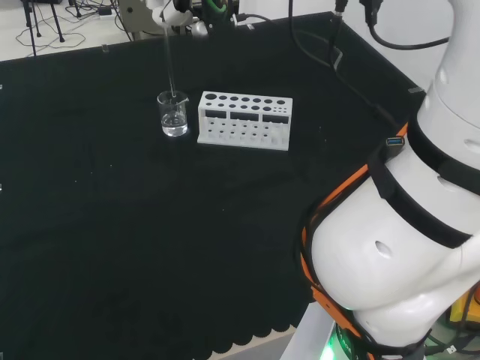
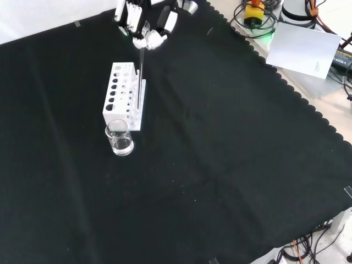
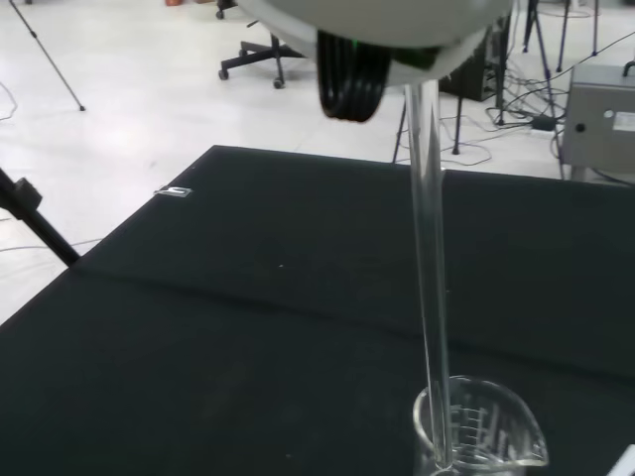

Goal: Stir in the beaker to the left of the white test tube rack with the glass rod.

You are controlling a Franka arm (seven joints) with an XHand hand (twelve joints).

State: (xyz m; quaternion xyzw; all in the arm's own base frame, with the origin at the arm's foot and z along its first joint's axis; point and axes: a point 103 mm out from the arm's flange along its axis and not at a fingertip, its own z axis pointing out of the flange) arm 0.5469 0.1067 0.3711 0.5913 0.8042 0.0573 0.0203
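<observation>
A small clear glass beaker (image 1: 173, 114) stands on the black cloth just left of the white test tube rack (image 1: 244, 120) in the head view. In the front view the beaker (image 2: 119, 137) is in front of the rack (image 2: 124, 96). The hand (image 2: 146, 25) hangs high above the rack's far end, its fingers curled round the top of a long glass rod (image 2: 140, 71). The rod (image 1: 169, 64) hangs almost upright. In the wrist view the rod (image 3: 429, 248) runs down from the hand (image 3: 377, 20), and its lower end lines up with the beaker's (image 3: 481, 436) mouth but is still outside it.
The arm's own white links (image 1: 405, 247) rise at the right of the head view. A white sheet of paper (image 2: 305, 49) and cables lie beyond the cloth's scalloped edge at the front view's upper right. Open cloth stretches in front of the beaker.
</observation>
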